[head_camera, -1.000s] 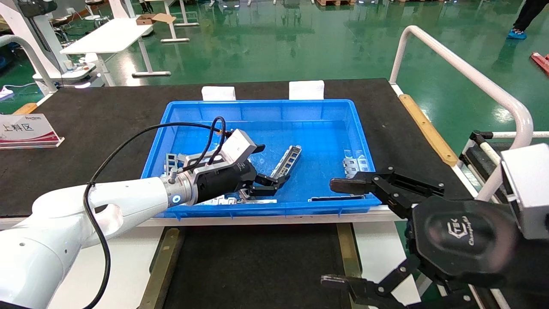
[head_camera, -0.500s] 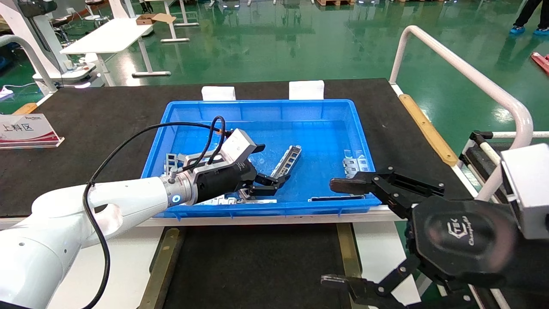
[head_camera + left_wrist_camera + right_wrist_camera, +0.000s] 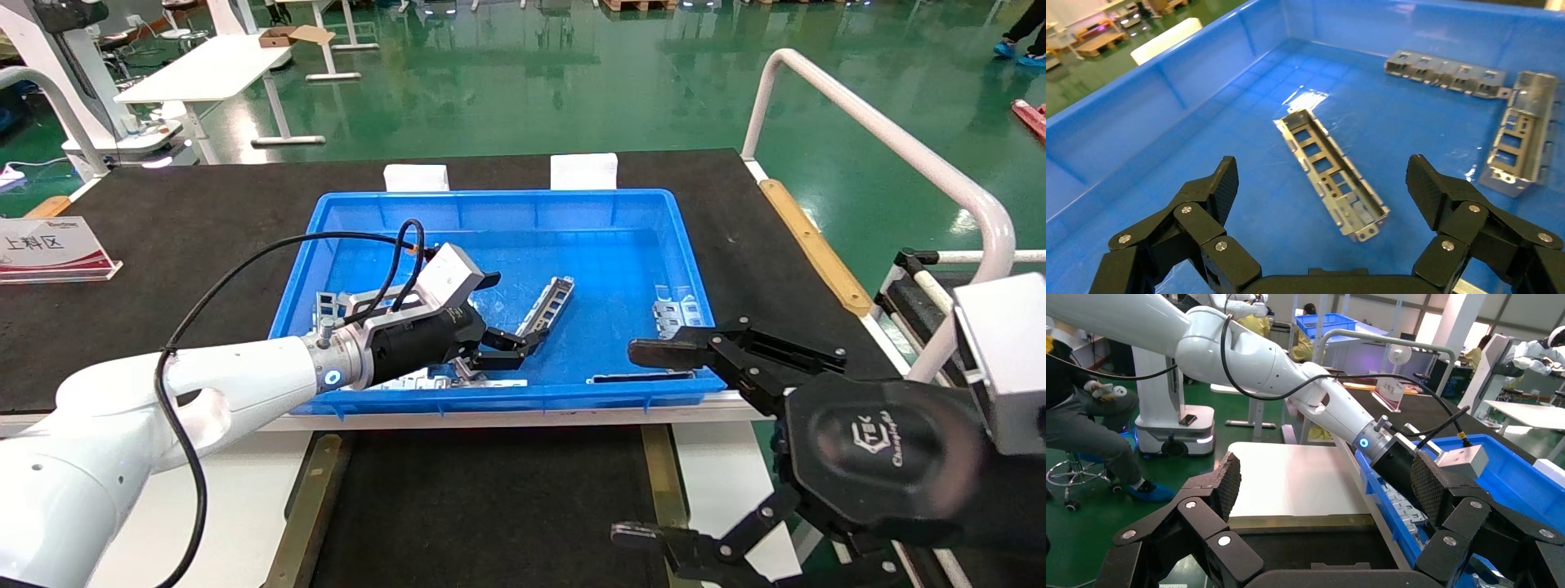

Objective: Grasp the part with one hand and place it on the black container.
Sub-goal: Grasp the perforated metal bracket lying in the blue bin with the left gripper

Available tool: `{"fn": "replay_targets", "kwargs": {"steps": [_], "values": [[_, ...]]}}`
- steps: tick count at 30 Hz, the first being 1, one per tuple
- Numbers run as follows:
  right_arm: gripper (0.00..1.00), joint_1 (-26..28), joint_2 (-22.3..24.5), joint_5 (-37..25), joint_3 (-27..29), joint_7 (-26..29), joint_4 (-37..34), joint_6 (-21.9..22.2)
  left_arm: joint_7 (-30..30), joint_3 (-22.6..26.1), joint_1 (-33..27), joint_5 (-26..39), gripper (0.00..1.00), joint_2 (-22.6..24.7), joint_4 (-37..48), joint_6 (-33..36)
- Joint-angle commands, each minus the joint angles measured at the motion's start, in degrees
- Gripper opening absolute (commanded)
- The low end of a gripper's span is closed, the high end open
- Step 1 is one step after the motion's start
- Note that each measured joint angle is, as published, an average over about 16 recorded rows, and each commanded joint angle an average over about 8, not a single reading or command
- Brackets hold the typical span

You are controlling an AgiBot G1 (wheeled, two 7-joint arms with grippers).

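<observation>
head view: the left claw (image 3: 508,349) reaches low into the blue bin (image 3: 507,211) from its near left side, fingers spread, its tips just at the near end of the part (image 3: 547,305). the part lies on the bin floor near the middle, running diagonally away from the claw toward the far right. more metal pieces (image 3: 678,314) rest at the bin's right side and along its near wall. the black container (image 3: 490,498) lies on the surface in front of the bin, brass-coloured strips along both long sides, nothing on it. the right claw (image 3: 641,441) hangs to the right of the container, near the bin's near right corner, fingers spread wide and holding nothing.

left wrist view: the left claw (image 3: 1321,190) is spread, one finger (image 3: 1220,184) on each side of the part (image 3: 1330,171), not touching it. the part lies flat on the blue floor with its raised edges up and its cut-outs in a row. two other metal pieces (image 3: 1520,138) lie farther off near the bin wall.

right wrist view: the right claw (image 3: 1324,481) is spread and empty, above the black container's edge (image 3: 1303,522), with the left arm (image 3: 1248,355) reaching into the blue bin (image 3: 1511,471) beyond.
</observation>
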Motion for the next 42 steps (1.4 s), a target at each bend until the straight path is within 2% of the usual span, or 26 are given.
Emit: {"fn": "replay_targets", "kwargs": {"steps": [1, 22, 23, 24, 25, 30, 31, 32, 33, 42], "values": [[1.00, 0.00, 0.00, 0.00, 0.00, 0.00, -0.01, 0.00, 0.03, -0.10, 0.28, -0.24, 1.00, 0.06, -0.31, -0.68], [1.00, 0.01, 0.00, 0.01, -0.02, -0.01, -0.02, 0.00, -2.85, 3.78, 2.99, -2.91, 1.00, 1.11, -4.78, -8.88], [0.96, 0.01, 0.00, 0.01, -0.03, -0.02, -0.02, 0.00, -3.17, 4.18, 3.17, -3.13, 1.00, 1.12, -5.10, -9.06], [0.86, 0.01, 0.00, 0.01, -0.03, -0.02, -0.02, 0.00, -3.49, 4.60, 3.35, -3.36, 1.00, 1.14, -5.42, -9.25], [0.74, 0.02, 0.00, 0.01, -0.03, -0.02, -0.02, 0.00, -3.80, 5.01, 3.51, -3.59, 0.93, 1.14, -5.72, -9.44], [0.11, 0.02, 0.01, 0.02, -0.03, -0.02, -0.02, 0.00, -5.19, 7.17, 4.15, -4.91, 0.31, 1.13, -7.06, -10.64], [0.02, 0.02, 0.01, 0.02, -0.03, -0.02, -0.02, 0.00, -5.41, 7.58, 4.22, -5.19, 0.19, 1.12, -7.27, -10.88], [0.00, 0.02, 0.01, 0.02, -0.03, -0.02, -0.02, 0.00, -5.62, 7.99, 4.28, -5.48, 0.06, 1.11, -7.46, -11.13], [0.00, 0.02, 0.01, 0.02, -0.03, -0.02, -0.02, 0.00, -5.80, 8.40, 4.34, -5.78, 0.01, 1.10, -7.63, -11.39], [0.00, 0.02, 0.01, 0.02, -0.04, -0.02, -0.02, 0.00, -6.55, 11.57, 4.41, -8.51, 0.00, 1.00, -8.45, -13.41]]}}
